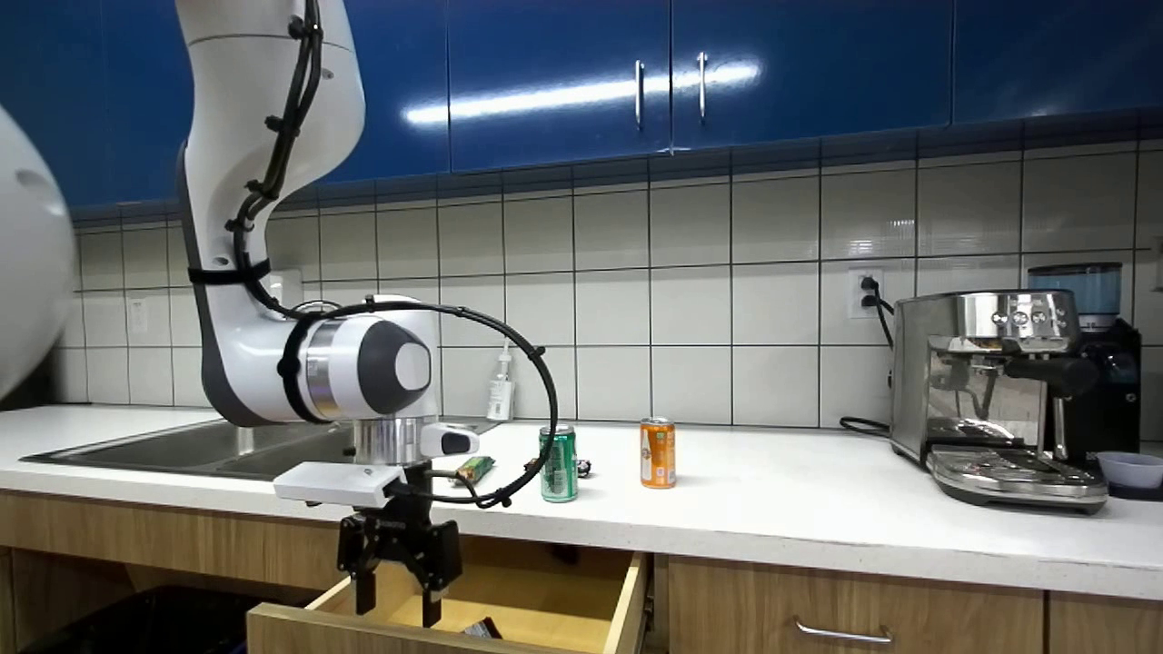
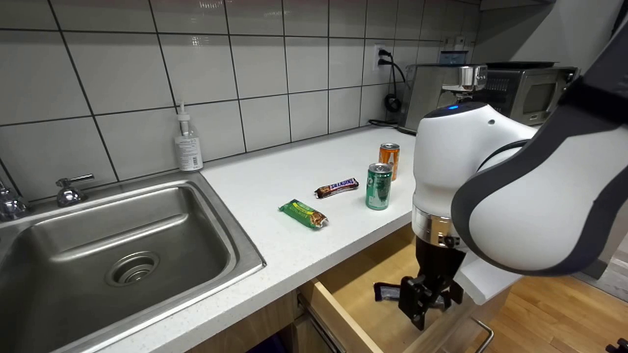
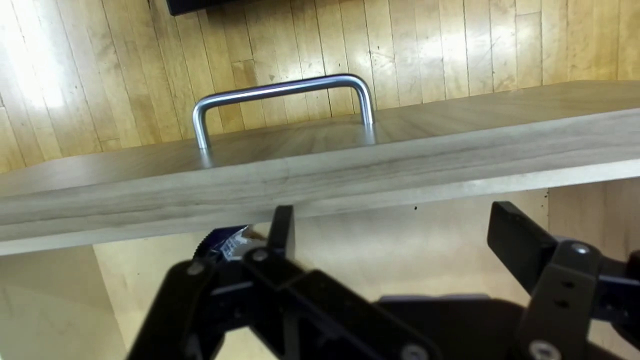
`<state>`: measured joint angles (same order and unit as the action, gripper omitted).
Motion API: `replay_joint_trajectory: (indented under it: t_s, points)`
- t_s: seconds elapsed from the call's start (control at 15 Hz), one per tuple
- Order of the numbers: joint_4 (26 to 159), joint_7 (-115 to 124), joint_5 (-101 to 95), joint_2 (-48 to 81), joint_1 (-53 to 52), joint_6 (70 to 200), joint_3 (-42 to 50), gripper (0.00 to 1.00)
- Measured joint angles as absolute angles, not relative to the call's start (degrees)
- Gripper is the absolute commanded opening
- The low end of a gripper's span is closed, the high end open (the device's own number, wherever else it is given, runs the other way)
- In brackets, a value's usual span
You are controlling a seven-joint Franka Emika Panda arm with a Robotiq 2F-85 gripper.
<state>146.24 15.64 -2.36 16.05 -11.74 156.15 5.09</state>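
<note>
In an exterior view, from snack bar (image 2: 303,214) on counter (image 2: 274,171): soap bottle (image 2: 189,153) 10 o'clock, sink (image 2: 64,294) 8–9, candy bar (image 2: 337,188), near can (image 2: 378,190), far can (image 2: 390,156) 2, drawer (image 2: 375,318) 4, hand (image 1: 398,609) over it, packet (image 2: 386,292) inside.

Green can (image 1: 560,468), orange can (image 1: 658,454), spread pincer (image 1: 398,607) over drawer (image 1: 554,619)

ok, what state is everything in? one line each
hand: open, holding nothing
drawer: open
dark packet: lying in the drawer
green can: upright, can't tell if opened
orange can: upright, can't tell if opened
Snickers bar: lying on the counter
green-wrapped bar: lying on the counter
pump bottle: upright
blue cabinet doors: shut
power plugs: plugged in
espresso machine: can't tell on or off
</note>
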Motion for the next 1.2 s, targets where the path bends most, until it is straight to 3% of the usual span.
replay_joint_trajectory:
  t_s: [1.2]
  points:
    - [135.11,15.27,-2.26,5.76,-5.86,135.88,4.80,1.00]
